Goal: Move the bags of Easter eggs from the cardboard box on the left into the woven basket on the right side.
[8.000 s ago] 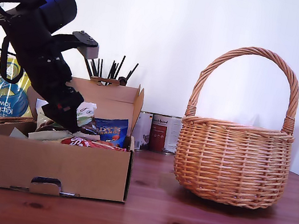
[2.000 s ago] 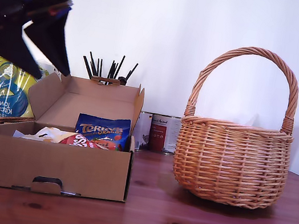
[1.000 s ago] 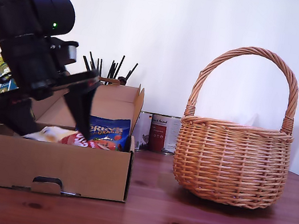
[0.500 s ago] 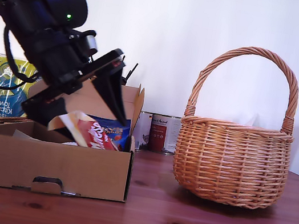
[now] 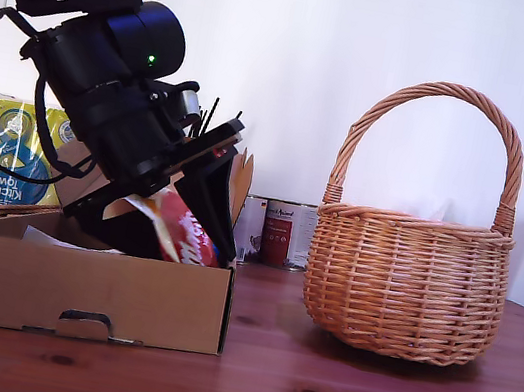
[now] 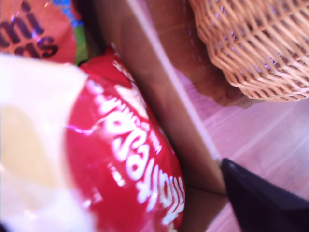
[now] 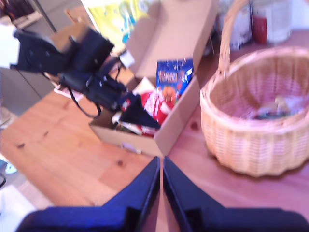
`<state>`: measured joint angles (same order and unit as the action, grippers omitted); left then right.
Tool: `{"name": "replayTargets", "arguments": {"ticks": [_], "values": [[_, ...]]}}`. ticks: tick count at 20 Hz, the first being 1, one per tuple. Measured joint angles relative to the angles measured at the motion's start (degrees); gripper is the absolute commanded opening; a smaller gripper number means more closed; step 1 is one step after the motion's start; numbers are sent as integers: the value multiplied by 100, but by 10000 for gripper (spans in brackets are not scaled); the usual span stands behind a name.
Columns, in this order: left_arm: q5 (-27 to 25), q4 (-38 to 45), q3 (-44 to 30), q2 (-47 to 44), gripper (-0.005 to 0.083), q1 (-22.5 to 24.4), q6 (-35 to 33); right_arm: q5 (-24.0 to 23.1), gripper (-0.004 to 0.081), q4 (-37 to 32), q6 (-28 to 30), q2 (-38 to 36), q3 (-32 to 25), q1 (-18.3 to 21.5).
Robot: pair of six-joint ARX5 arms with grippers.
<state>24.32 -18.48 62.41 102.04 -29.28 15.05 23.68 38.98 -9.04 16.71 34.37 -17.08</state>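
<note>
My first gripper's fingers (image 5: 222, 220) clench 1 red-and-white bag (image 5: 179, 232) just above the cardboard box (image 5: 83, 286). My second gripper (image 7: 161, 186) hangs aloft, fingers pressed together, empty. 1 blue bag (image 7: 174, 79) stays boxed; 1 woven basket (image 5: 407, 283) stands well apart.

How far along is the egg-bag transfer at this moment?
Done: at least one item lies in the woven basket, too blurred to identify. In hand: my first pincer grips the red-and-white bag above the cardboard box. Left: the dark blue bag and others remain boxed. My second pincer hangs shut, empty.
</note>
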Motion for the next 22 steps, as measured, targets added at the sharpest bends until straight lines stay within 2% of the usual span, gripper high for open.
{"name": "replayTargets", "arguments": {"ticks": [2,4,8,12,19,22], "values": [[-79,20,7,9,91,-15,-7,0,-12,98,2,0,0,0],[-81,20,7,11,40,0,-7,0,-12,142,7,0,0,0],[105,-33,11,11,1,17,-7,0,-12,142,11,0,0,0],[146,-328,238,-28,-2,15,-7,0,-12,140,11,0,2,0],[-28,-557,575,-1073,-17,13,-13,0,-12,-28,11,0,0,0],[-55,-595,586,-1250,-16,33,-13,0,-12,-87,11,0,0,0]]}}
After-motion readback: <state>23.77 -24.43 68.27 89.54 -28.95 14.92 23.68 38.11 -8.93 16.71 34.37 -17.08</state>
